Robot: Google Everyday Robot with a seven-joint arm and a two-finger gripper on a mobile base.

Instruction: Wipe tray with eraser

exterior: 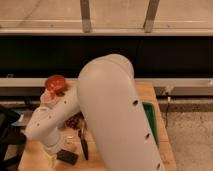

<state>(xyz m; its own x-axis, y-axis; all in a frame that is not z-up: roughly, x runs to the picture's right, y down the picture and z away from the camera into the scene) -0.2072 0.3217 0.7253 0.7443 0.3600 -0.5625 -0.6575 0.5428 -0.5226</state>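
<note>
The green tray lies on the right of the wooden table; only a narrow strip of its right rim shows behind my big white arm. The eraser, a small dark block, lies flat on the table near the bottom left. My gripper is at the end of the arm, low at the left, just left of the eraser and close over the table. Most of it is hidden by the wrist.
A black-handled knife lies just right of the eraser. A red bowl stands at the table's back left. A dark reddish object sits under the arm. A black object stands off the left edge.
</note>
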